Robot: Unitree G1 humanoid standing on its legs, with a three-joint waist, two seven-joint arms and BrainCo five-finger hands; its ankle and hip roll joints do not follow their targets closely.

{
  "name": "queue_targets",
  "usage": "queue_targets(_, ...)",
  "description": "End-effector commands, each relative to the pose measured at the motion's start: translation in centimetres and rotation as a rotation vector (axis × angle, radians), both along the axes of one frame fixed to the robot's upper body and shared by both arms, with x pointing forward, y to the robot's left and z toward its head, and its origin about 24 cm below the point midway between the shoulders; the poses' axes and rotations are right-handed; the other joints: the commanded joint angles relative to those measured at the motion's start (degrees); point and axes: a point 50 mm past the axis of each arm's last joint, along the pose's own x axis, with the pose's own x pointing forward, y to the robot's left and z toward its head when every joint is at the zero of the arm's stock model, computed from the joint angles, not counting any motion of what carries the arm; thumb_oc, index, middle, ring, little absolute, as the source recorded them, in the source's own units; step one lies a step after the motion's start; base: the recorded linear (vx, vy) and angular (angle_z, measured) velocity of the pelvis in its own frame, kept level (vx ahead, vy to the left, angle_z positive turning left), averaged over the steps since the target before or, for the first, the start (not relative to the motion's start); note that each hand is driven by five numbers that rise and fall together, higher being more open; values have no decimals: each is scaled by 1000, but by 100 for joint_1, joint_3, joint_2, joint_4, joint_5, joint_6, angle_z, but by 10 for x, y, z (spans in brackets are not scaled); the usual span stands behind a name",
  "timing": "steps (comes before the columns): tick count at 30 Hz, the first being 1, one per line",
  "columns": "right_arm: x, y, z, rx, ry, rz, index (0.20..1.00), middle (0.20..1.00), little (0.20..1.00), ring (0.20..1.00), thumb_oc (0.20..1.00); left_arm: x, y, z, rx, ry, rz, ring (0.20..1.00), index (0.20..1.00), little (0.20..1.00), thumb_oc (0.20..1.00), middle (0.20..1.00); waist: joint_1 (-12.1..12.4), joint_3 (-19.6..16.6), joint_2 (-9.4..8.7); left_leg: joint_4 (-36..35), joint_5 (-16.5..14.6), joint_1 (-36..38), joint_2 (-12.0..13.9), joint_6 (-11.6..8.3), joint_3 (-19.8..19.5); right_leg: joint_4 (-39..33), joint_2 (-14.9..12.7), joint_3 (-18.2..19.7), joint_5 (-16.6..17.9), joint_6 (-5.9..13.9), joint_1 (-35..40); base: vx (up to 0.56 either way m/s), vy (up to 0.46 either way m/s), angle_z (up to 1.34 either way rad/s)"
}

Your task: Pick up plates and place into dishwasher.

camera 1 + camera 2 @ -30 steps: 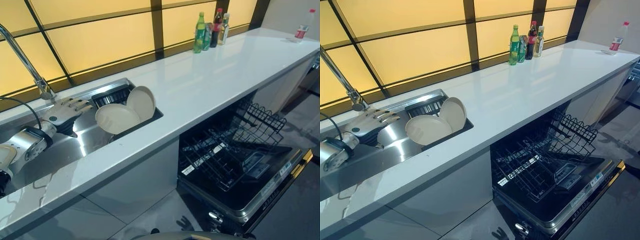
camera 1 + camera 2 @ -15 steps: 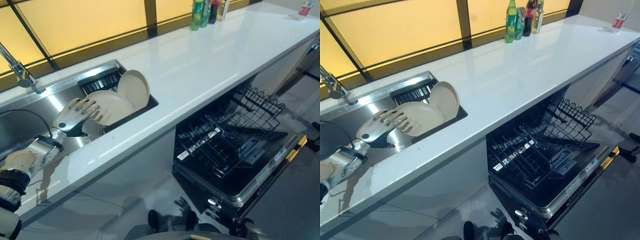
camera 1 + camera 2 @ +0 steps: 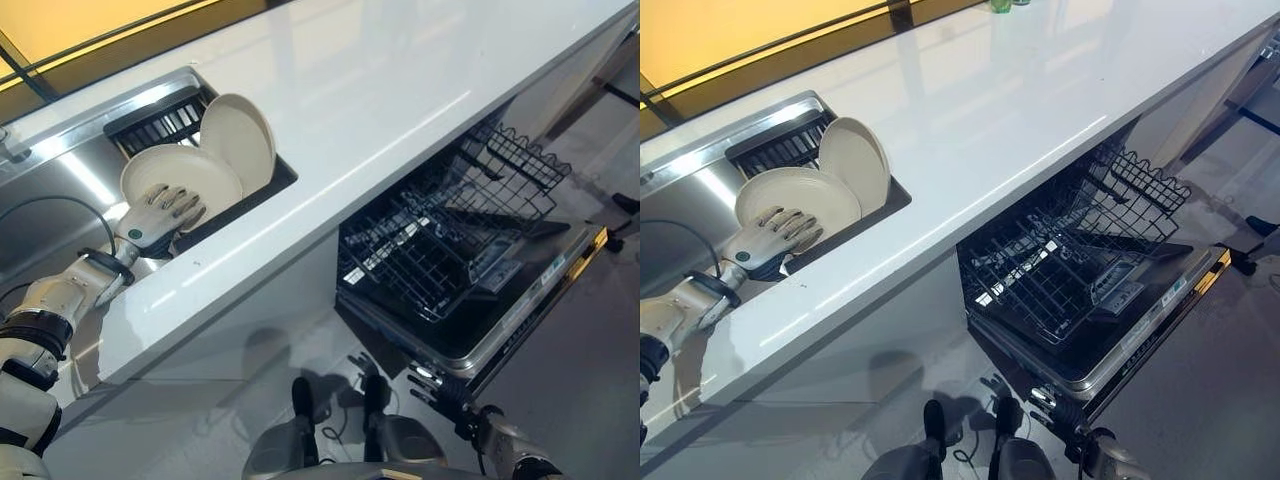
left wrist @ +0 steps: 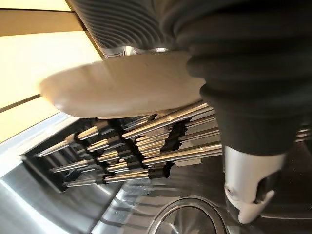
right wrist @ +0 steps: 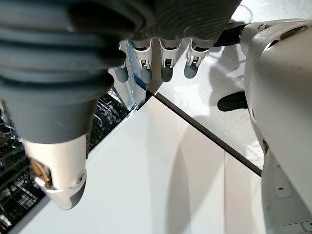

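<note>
The left hand (image 3: 158, 215) reaches into the stainless steel sink (image 3: 60, 205), its silver fingers (image 3: 790, 226) laid fairly straight across the near rim of the flat round cream plate (image 3: 185, 172). In the left wrist view that plate (image 4: 126, 85) sits right against the underside of the fingers, with the thumb (image 4: 248, 185) hanging below it and apart from it, so the hand touches the plate without closing round it. The plate leans back in the black dish rack with metal prongs (image 3: 160, 122) at the sink's right end. Just beside it, a second cream plate (image 3: 240, 138) stands more upright, overlapping the first. The sink is set into a long white countertop (image 3: 400, 80). Under the counter, well to the right, the open dishwasher with black wire racks (image 3: 450, 240) has its door folded down. The right hand (image 5: 161, 61) hangs low with fingers held out straight, holding nothing.
</note>
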Motion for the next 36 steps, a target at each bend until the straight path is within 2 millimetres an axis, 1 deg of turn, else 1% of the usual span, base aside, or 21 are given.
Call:
queue_targets(1, 33, -3, 22, 22, -132, -13, 1000, 1000, 1000, 1000, 1000, 19, 5, 47, 31, -141, 64, 200, 200, 200, 200, 200, -61, 395, 160, 149, -767, 3, -236, 34, 105, 700, 3, 123, -748, 495, -416, 0, 0, 0)
queue_targets(7, 33, -3, 23, 32, -139, -19, 1000, 1000, 1000, 1000, 1000, 21, 16, 54, 60, -140, 161, 200, 200, 200, 200, 200, -90, 361, 173, 165, -777, -4, -248, 29, 116, 692, -14, 129, -743, 502, -422, 0, 0, 0)
queue_targets(10, 32, -5, 23, 37, -141, -35, 1000, 1000, 1000, 1000, 1000, 19, 25, 57, 88, -119, 247, 200, 200, 200, 200, 200, -103, 300, 214, 179, -785, 23, -261, 21, 93, 677, -24, 123, -748, 501, -378, 0, 0, 0)
queue_targets(13, 29, -6, 22, 37, -135, -36, 1000, 1000, 1000, 1000, 1000, 15, 36, 56, 128, -104, 306, 200, 200, 200, 200, 200, -106, 213, 267, 178, -803, 81, -282, 12, 75, 656, -41, 112, -764, 500, -308, 0, 0, 0)
queue_targets(17, 23, -6, 19, 41, -120, -37, 1000, 1000, 1000, 1000, 1000, 12, 39, 58, 156, -102, 315, 200, 200, 200, 200, 200, -96, 75, 339, 164, -827, 177, -313, 1, 34, 605, -68, 83, -781, 504, -179, 10, -21, 1)
queue_targets(20, 19, -6, 16, 48, -113, -45, 1000, 1000, 1000, 1000, 1000, 10, 40, 65, 156, -125, 305, 200, 200, 200, 200, 200, -71, -54, 393, 150, -845, 251, -335, -12, 7, 552, -90, 37, -788, 517, -69, 11, -60, 2)
queue_targets(25, 11, -1, 12, 85, -102, -47, 1000, 1000, 1000, 1000, 1000, 7, 34, 85, 91, -241, 209, 200, 200, 200, 200, 200, 20, -359, 487, 135, -875, 395, -362, -35, -47, 475, -138, -70, -830, 529, 170, 12, -84, 5)
queue_targets(27, 9, 0, 10, 88, -100, -46, 1000, 1000, 1000, 1000, 1000, 6, 32, 90, 75, -272, 184, 200, 200, 200, 200, 200, 38, -424, 506, 132, -881, 431, -362, -42, -59, 456, -149, -96, -841, 530, 231, 9, -59, 14)
queue_targets(29, 7, 3, 9, 79, -105, -34, 1000, 1000, 1000, 1000, 1000, 5, 24, 101, 21, -350, 128, 200, 200, 200, 200, 200, 98, -582, 540, 119, -899, 522, -362, -56, -92, 411, -161, -142, -869, 528, 374, 29, -105, 10)
queue_targets(30, 9, 4, 11, 58, -134, -5, 1000, 1000, 1000, 1000, 1000, 4, 19, 108, -8, -394, 92, 200, 200, 200, 200, 200, 140, -679, 551, 112, -911, 559, -355, -64, -98, 383, -171, -164, -878, 529, 429, 34, -125, 6)
queue_targets(32, 11, 8, 14, 70, -167, 10, 1000, 1000, 1000, 1000, 1000, 3, 13, 112, -45, -425, 58, 200, 200, 200, 200, 200, 175, -776, 550, 107, -920, 602, -355, -72, -126, 347, -173, -185, -883, 528, 505, 31, -93, 7)
queue_targets(36, 28, 30, 35, 144, -322, 83, 1000, 1000, 1000, 1000, 1000, -5, 2, 110, -121, -495, -25, 200, 200, 200, 200, 200, 250, -923, 510, 119, -958, 706, -329, -88, -170, 332, -166, -222, -927, 502, 636, 17, -91, 6)
